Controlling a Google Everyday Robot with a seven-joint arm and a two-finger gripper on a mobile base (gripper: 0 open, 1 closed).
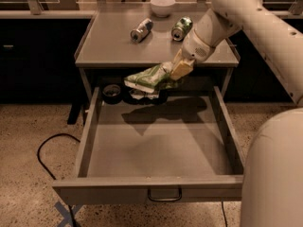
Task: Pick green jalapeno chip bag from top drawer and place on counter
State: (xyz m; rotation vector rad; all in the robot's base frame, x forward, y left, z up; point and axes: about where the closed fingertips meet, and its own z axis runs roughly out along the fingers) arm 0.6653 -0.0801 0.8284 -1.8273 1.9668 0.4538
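- Speckled stone floor (28,126) is stretching under a grey cabinet, with long dark side counters (33,56) running along the back on either side.
- White robot arm (251,22) is reaching in from the upper right, and part of its body is filling the lower right corner.
- Top drawer (161,150) is standing pulled fully out towards the camera, its floor mostly bare and carrying a dark shadow near the back.
- Counter (109,46) is sitting directly above the drawer's rear.
- Gripper (166,75) is hanging just in front of the counter's front edge, over the back of the drawer, its fingers clamping one end of the green jalapeno chip bag (146,79).
- That bag is hanging in the air, stretching left from the gripper, touching neither drawer floor nor counter.
- White bowl (162,6) is sitting at the counter's far edge.
- Silver can (141,30) and green soda can (182,28) are lying on their sides on the counter, near each other.
- Dark round object (112,92) is resting at the drawer's back left.
- Black cable (47,150) is looping across the floor at the left.
- Small metal handle (164,194) is showing on the drawer front.
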